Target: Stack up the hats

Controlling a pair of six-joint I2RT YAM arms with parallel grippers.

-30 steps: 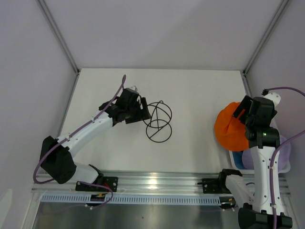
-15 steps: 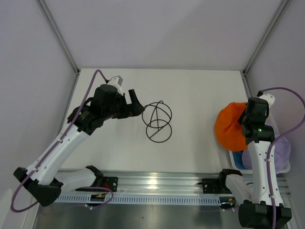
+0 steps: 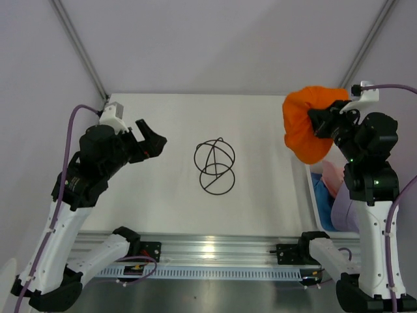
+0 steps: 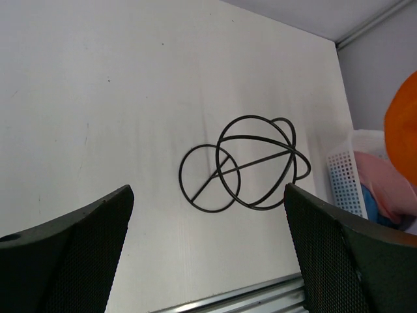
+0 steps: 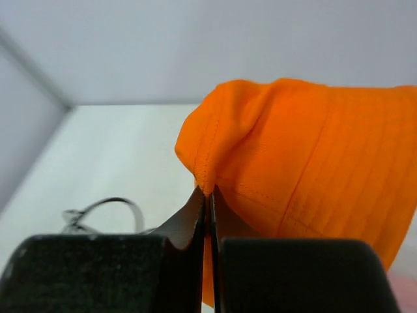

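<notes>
My right gripper (image 3: 320,122) is shut on the brim of the orange hat (image 3: 305,130), which hangs in the air over the table's right side. In the right wrist view the fabric of the orange hat (image 5: 313,163) is pinched between the closed tips of the right gripper (image 5: 208,195). A pink hat (image 3: 331,177), a blue hat (image 3: 320,190) and a pale purple hat (image 3: 344,210) lie in the white basket (image 3: 311,195). My left gripper (image 3: 153,140) hovers left of the wire stand, open and holding nothing; seen from its wrist, the left gripper (image 4: 208,261) spreads wide.
The black wire hat stand (image 3: 215,166) sits mid-table, also seen as the wire stand (image 4: 244,171) from the left wrist. The white basket (image 4: 344,179) stands at the right edge beside the right arm. Tent walls close in the back and sides.
The right gripper shut on the orange hat and lifted it up out of the basket, toward the back. The left arm drew back left from the wire stand, its jaws fully open.
</notes>
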